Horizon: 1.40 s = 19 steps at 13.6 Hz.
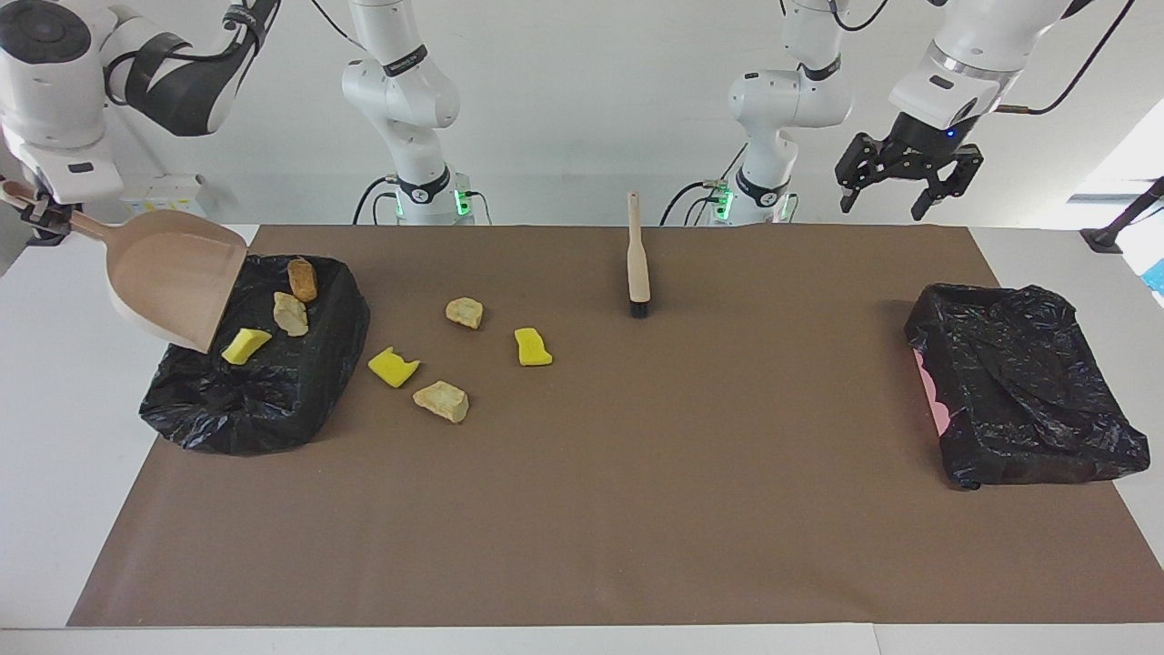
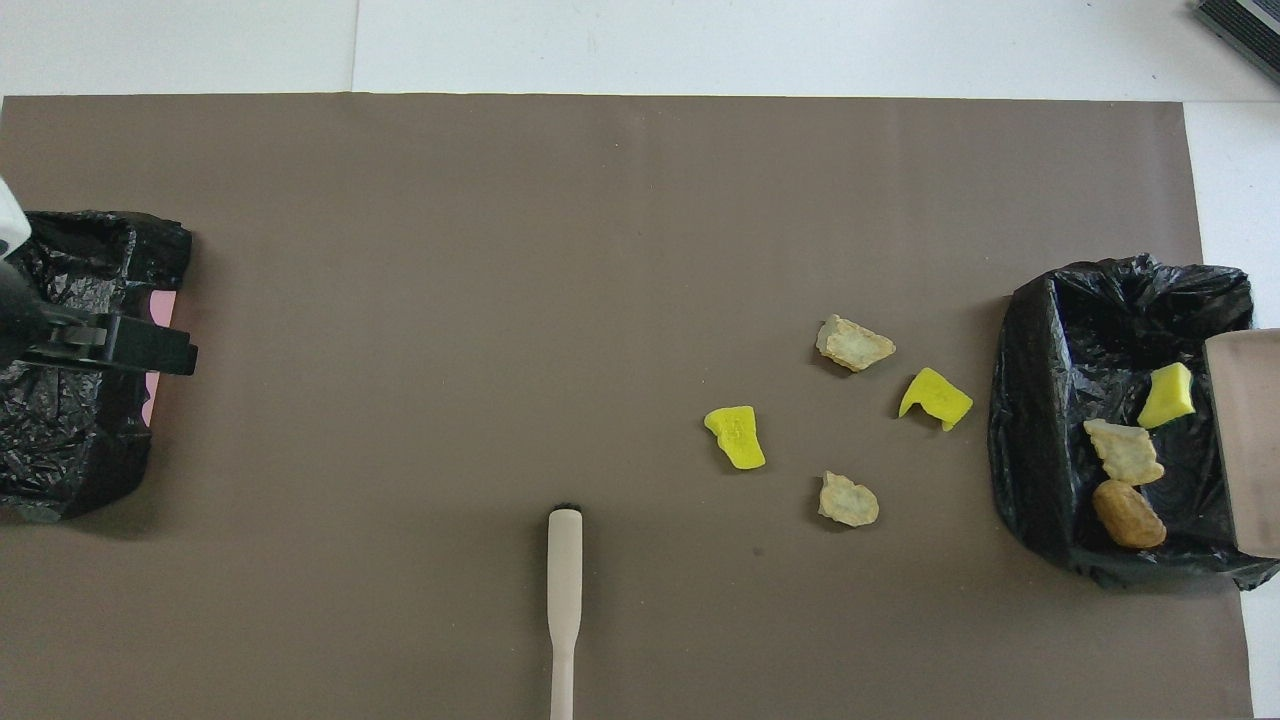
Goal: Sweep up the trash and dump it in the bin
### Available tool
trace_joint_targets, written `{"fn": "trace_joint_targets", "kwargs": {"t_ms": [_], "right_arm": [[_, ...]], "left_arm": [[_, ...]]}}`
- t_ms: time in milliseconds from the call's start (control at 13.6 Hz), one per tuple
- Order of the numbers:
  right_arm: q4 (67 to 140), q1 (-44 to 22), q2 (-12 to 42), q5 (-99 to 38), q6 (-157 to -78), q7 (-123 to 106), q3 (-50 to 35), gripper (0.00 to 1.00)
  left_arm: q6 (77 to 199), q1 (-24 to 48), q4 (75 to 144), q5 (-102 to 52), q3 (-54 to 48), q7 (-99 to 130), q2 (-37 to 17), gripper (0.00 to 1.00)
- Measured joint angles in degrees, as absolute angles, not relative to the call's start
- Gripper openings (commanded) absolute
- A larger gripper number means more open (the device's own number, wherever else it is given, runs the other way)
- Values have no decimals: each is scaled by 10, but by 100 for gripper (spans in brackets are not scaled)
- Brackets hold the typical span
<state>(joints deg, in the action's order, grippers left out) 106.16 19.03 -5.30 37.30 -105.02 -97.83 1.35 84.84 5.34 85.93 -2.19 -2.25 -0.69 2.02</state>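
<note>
My right gripper (image 1: 36,214) is shut on the handle of the beige dustpan (image 1: 173,277), held tilted over the black-bagged bin (image 1: 273,409) at the right arm's end. In that bin lie a yellow sponge piece (image 1: 245,346), a tan lump (image 1: 291,313) and an orange-brown bread-like piece (image 1: 303,278). On the brown mat beside the bin lie two yellow sponge pieces (image 1: 393,367) (image 1: 533,347) and two tan lumps (image 1: 442,401) (image 1: 465,312). The wooden brush (image 1: 638,264) lies on the mat's middle, near the robots. My left gripper (image 1: 909,191) is open and empty, in the air over the other bin.
A second black-bagged bin (image 1: 1028,382) with a pink edge showing stands at the left arm's end of the mat. The brown mat (image 1: 637,509) covers most of the white table.
</note>
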Motion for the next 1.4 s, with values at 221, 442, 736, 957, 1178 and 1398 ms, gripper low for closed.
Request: {"fn": "trace_joint_targets", "kwargs": {"t_ms": [221, 442, 736, 957, 1178, 1398], "right_arm": [[1061, 186, -59, 381, -1049, -969, 13, 0], [1060, 174, -64, 377, -1050, -959, 12, 0], [1061, 101, -63, 301, -1031, -915, 9, 0], [1066, 61, -59, 234, -1017, -869, 7, 0], [1073, 18, -30, 180, -1016, -788, 6, 0], [1074, -30, 4, 130, -1016, -676, 6, 0]], "left_arm": [[848, 44, 853, -24, -22, -8, 13, 100], [848, 37, 844, -24, -24, -8, 14, 100], [847, 31, 843, -24, -26, -8, 14, 100], [846, 30, 843, -24, -27, -8, 15, 100], [844, 25, 843, -24, -25, -8, 16, 100], [844, 25, 843, -24, -26, -8, 16, 100]]}}
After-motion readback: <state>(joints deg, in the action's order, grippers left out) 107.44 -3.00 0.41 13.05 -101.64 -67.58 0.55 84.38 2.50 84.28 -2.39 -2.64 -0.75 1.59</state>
